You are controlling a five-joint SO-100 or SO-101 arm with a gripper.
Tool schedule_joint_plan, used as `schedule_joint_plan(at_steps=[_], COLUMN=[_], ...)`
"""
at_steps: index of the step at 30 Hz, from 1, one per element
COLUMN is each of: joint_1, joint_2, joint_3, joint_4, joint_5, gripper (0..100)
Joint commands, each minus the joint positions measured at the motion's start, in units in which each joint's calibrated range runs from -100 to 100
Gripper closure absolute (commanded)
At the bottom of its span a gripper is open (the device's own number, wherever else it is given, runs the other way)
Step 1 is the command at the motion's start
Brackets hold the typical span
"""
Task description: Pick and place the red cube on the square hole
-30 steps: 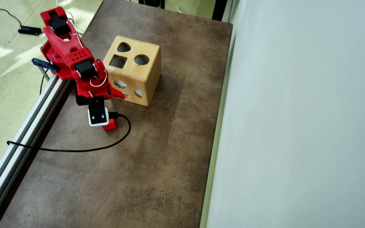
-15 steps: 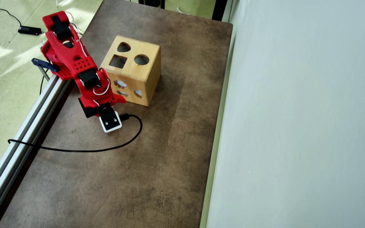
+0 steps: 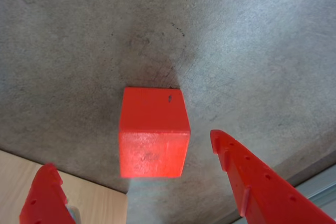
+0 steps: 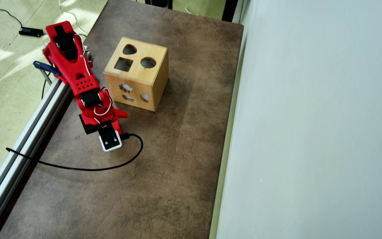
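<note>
The red cube [image 3: 153,132] sits on the brown table [image 3: 252,40], between the two red fingers [image 3: 252,182] of the hand [image 3: 131,153], which are spread apart and touch none of its faces in the wrist view. In the overhead view the arm [image 4: 78,73] hides the cube. Just beside the arm stands the wooden box [image 4: 138,78], upright, the square hole [image 4: 123,64] in its top face showing only dark inside. A black cable [image 4: 88,167] curves across the table.

My claw [image 3: 131,156] is bright red; the cube [image 3: 153,132] is matte red too; the counter [image 4: 164,172] mottled brown-grey; the box [image 4: 137,73] pale wood, its square hole [image 4: 123,64] dark.
</note>
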Motion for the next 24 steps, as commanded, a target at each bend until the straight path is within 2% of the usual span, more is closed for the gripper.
schedule_joint_plan(at_steps=[1, 24], joint_1=[0.2, 0.1], joint_2=[0.9, 1.1], joint_3=[-1.1, 3.3], joint_4=[-0.8, -0.6], joint_5=[0.0, -0.3], gripper=[58, 58])
